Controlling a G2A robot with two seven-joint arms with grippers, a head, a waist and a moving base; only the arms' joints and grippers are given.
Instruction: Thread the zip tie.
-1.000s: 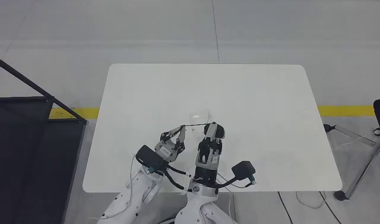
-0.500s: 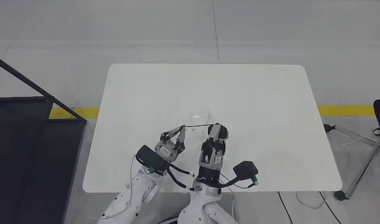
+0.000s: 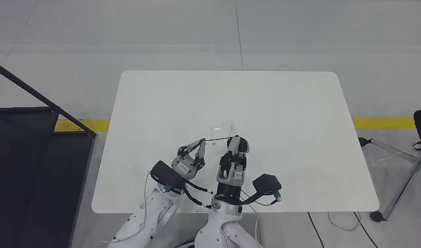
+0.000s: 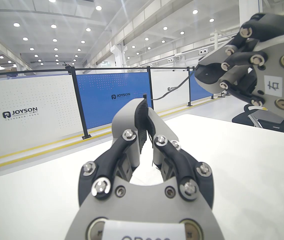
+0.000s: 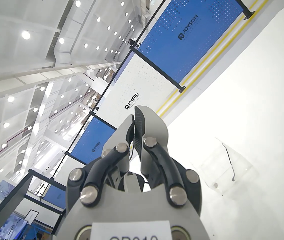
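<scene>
Between the left end effector (image 3: 198, 143) and the right end effector (image 3: 233, 140), seen from the top, the black zip tie (image 3: 216, 139) runs as a nearly straight line above the desk (image 3: 296, 116). Each end effector is closed on one end of it. No loop is formed, so I judge the threading not yet begun. The strap is drawn nearly straight, and any pull apart could drag it out of one grip. Just ahead of both tips a clear tray (image 3: 222, 125) rests on the desk. A forward dip could catch the strap on its rim.

Seen from the left wrist, the left end effector (image 4: 145, 103) has its jaws pinched shut on the tie, a short black stub showing past the tips. The strap leaves sideways and runs to the right end effector (image 4: 198, 75), near but apart. Whether head or tail sits here I cannot tell. The thin strap could twist in the grip and turn the slot away. Closing the gap carelessly could knock the tips together.

Seen from the right wrist, the right end effector (image 5: 135, 122) is clamped shut, a dark strip between its jaws. Ahead and to one side the tray (image 5: 243, 162) holds a spare zip tie (image 5: 230, 162), which I judge clear of the threading line.
</scene>
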